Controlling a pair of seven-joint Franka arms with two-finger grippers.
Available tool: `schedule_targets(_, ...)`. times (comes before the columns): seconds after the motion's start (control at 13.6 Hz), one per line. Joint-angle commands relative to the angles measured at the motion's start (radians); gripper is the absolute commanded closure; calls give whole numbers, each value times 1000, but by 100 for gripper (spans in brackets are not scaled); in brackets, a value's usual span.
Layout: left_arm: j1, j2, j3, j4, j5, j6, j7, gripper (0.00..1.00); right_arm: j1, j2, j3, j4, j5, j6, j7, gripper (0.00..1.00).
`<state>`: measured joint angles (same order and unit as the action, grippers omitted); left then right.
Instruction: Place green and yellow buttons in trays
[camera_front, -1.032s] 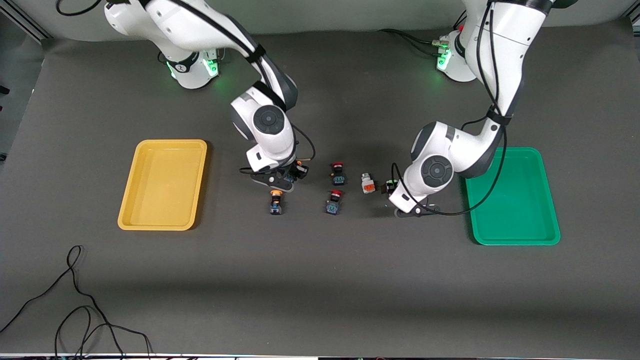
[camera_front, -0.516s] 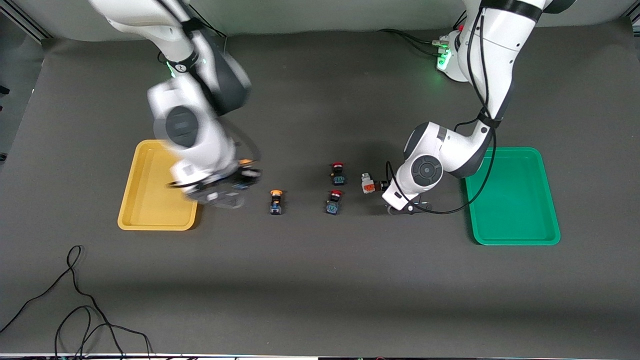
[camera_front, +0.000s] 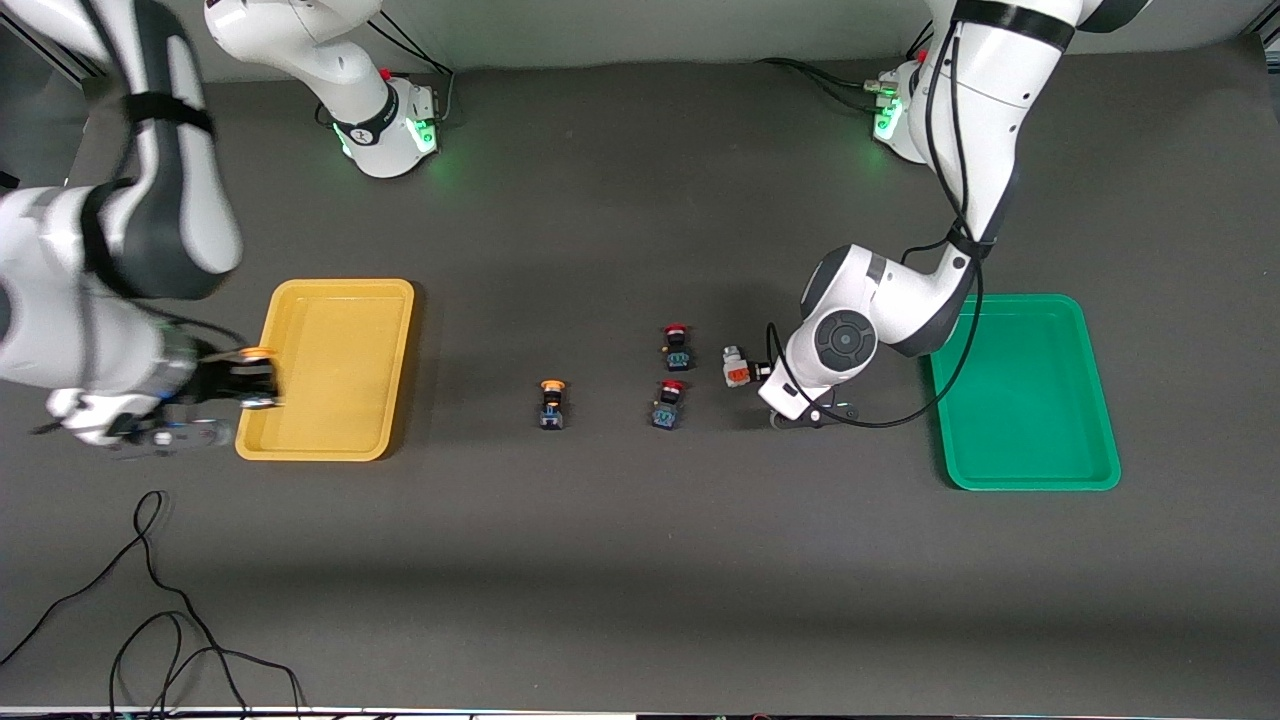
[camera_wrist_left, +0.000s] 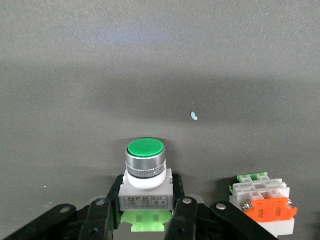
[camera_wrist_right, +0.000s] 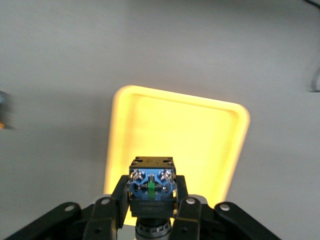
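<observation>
Table (camera_front: 640, 560) surface is dark grey and carries two trays, one at each arm's end. Yellow tray (camera_front: 330, 370) lies toward the right arm's end; nothing rests on its floor. Green tray (camera_front: 1030, 392) lies toward the left arm's end, and its floor is likewise bare.

Right gripper (camera_front: 255, 385) hangs over the outer edge of the yellow tray. Its fingers are clenched on a yellow-capped button (camera_wrist_right: 151, 192); the right wrist view shows the blue terminal block of that button pinched between the fingers (camera_wrist_right: 186, 212), with the tray below.

Left gripper (camera_wrist_left: 145, 222) sits low at the table between the green tray and the loose buttons. Its fingers are clamped on the white body of a green-capped button (camera_wrist_left: 145, 170). A small label on that body carries print too fine to read. Just beside it lies a white and orange block (camera_front: 736, 367).

Second yellow-capped button (camera_front: 551, 403) lies on the table between the trays. Two red-capped buttons (camera_front: 676, 347) lie between it and the white and orange block.
</observation>
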<state>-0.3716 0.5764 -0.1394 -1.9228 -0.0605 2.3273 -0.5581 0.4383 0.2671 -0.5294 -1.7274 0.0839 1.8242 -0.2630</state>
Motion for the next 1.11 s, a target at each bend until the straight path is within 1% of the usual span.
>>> schedule_targets(0.0, 5, -77, 18, 11, 1, -95, -11, 100, 19, -22, -89, -134, 29, 134, -131, 76)
schedule_targets(0.07, 37, -122, 17, 37, 5, -189, -5, 100, 17, -13, -96, -199, 57, 217, -139, 76)
schedule_targets(0.22, 83, -206, 17, 92, 5, -389, 68, 100, 5, 18, -98, -346, 98, 419, -163, 76)
schedule_targets(0.29, 109, -249, 18, 106, 7, -454, 89, 100, 4, 55, -98, -384, 144, 485, -177, 76)
schedule_targets(0.37, 143, -277, 20, 131, 14, -514, 113, 100, 5, 104, -98, -389, 189, 512, -189, 76)
schedule_targets(0.44, 195, -289, 20, 169, 42, -579, 186, 100, 5, 142, -98, -388, 238, 521, -208, 76)
schedule_targets(0.52, 253, -296, 20, 207, 59, -626, 275, 100, 5, 164, -98, -389, 276, 529, -229, 76)
schedule_targets(0.59, 310, -297, 20, 237, 62, -655, 369, 100, 7, 184, -96, -388, 296, 529, -248, 76)
schedule_targets(0.66, 385, -299, 18, 244, 57, -663, 470, 100, 7, 196, -96, -388, 306, 529, -249, 67)
schedule_targets(0.74, 449, -296, 18, 243, 59, -651, 545, 100, 7, 201, -96, -388, 316, 527, -248, 47)
schedule_targets(0.81, 492, -285, 20, 238, 68, -631, 623, 100, 8, 208, -96, -383, 319, 521, -243, 6)
schedule_targets(0.88, 543, -271, 21, 219, 97, -585, 689, 100, 8, 208, -96, -380, 320, 521, -237, 1)
schedule_targets(1.03, 623, -256, 21, 132, 120, -446, 817, 100, 13, 187, -96, -362, 321, 489, -228, 0)
